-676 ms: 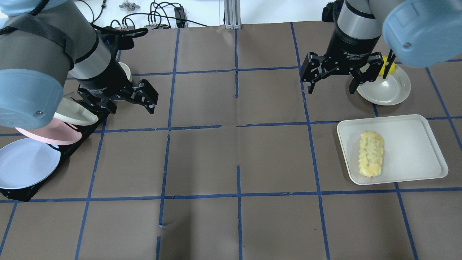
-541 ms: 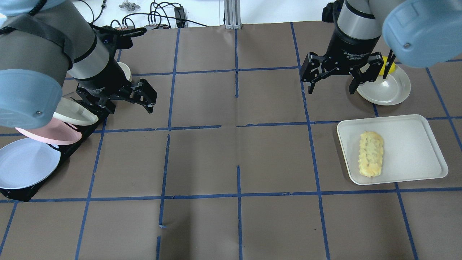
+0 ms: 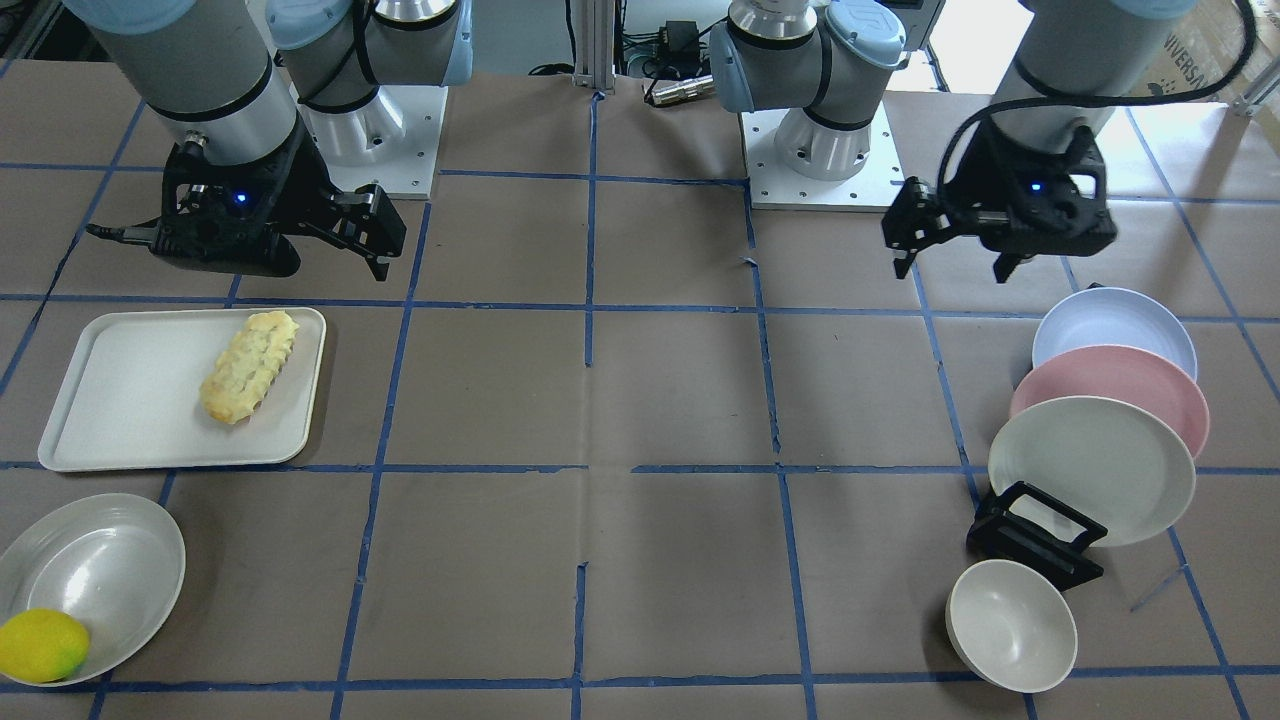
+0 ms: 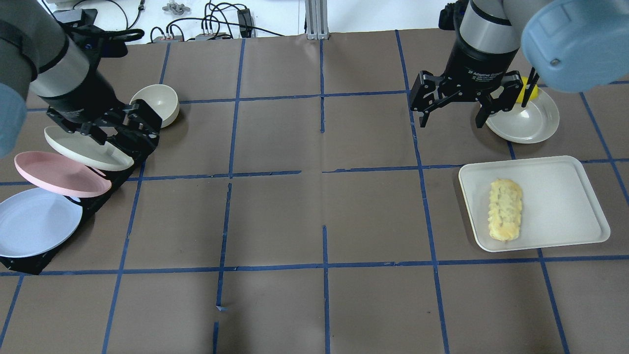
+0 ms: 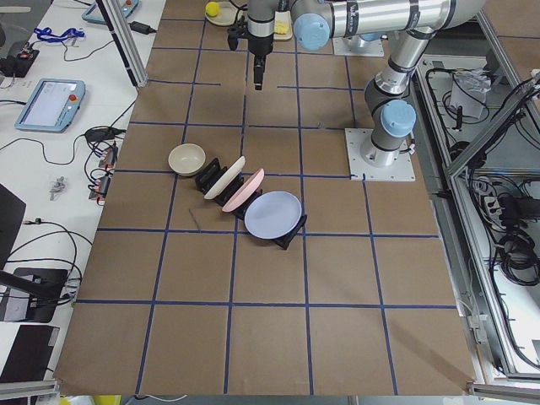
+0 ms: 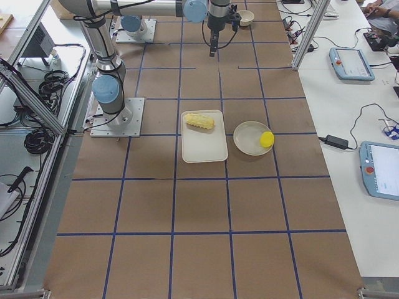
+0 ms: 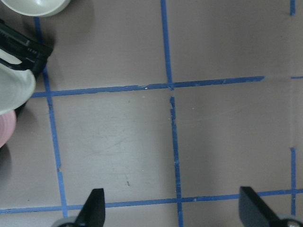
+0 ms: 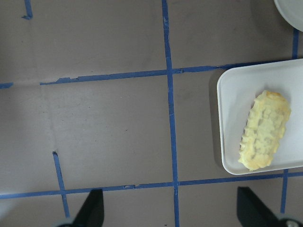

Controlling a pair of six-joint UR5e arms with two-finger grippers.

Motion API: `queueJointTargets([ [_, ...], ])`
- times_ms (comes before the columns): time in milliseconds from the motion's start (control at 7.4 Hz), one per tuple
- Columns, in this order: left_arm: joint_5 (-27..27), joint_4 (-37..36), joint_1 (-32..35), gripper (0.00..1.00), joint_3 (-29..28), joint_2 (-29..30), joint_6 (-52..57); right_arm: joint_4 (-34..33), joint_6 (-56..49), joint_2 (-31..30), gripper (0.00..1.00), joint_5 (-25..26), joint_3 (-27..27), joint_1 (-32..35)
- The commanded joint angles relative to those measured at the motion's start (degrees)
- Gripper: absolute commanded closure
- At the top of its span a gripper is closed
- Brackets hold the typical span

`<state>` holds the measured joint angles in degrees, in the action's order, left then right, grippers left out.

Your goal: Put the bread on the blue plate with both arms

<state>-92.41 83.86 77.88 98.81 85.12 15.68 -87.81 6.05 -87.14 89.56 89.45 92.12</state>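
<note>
Printed in white on the right gripper body: "2F Adaptive Gripper"; smaller lines beneath too small to read. On a box behind the tabletop, cut off at the edge: "UNIVERSA".

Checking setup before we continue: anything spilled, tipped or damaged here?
Nothing stands out. The bread lies flat on the tray, the blue plate leans in its rack; only the tape grid is frayed.
</note>
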Motion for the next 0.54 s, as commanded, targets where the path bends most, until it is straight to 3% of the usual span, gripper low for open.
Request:
queueJointTargets([
  [0,-0.4,0.1,-14.3,0.02,-0.3,-1.0,17.3,0.0,0.0,0.0,0.00,0.0,0.0,0.1],
  [405,-0.4,-1.0,-34.2,0.02,-0.6,3.1,33.9,0.0,0.1,0.1,0.00,-0.1,0.1,0.2],
])
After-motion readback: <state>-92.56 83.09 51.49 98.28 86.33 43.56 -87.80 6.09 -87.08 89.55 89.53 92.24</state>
